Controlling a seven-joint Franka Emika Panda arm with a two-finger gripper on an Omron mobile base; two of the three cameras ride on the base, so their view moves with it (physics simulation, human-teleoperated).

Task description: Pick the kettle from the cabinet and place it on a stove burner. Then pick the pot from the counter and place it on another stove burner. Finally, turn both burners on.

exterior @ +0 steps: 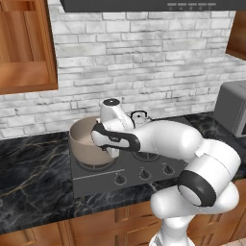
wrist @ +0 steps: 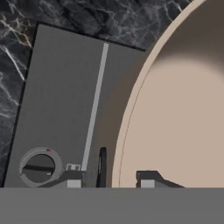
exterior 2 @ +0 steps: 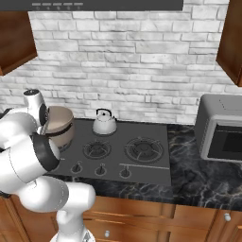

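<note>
Claw (wrist: pixel 110 179) sits astride the pot's (wrist: pixel 183 113) rim in the hand view, tips parted either side, not pinching it (a knob (wrist: pixel 39 167) lies beside). From the left, the pot (exterior: pixel 86 141) stands on the cooktop (exterior: pixel 96 180), kettle (exterior: pixel 140 116) behind. From the right, kettle (exterior 2: pixel 104 123) beside pot (exterior 2: pixel 60 124).

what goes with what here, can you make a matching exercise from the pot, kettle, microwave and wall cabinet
Things:
1. wide beige pot
2. small silvery kettle with black arched handle
3. grey boxy microwave
4. reddish-brown wooden wall cabinet

Places:
A. on the black marble counter, right of the cooktop
B. on the wall, upper left
C. on the cooktop's front left burner
D. on a rear burner, by the brick wall

Pairs: 1-C, 2-D, 3-A, 4-B
</note>
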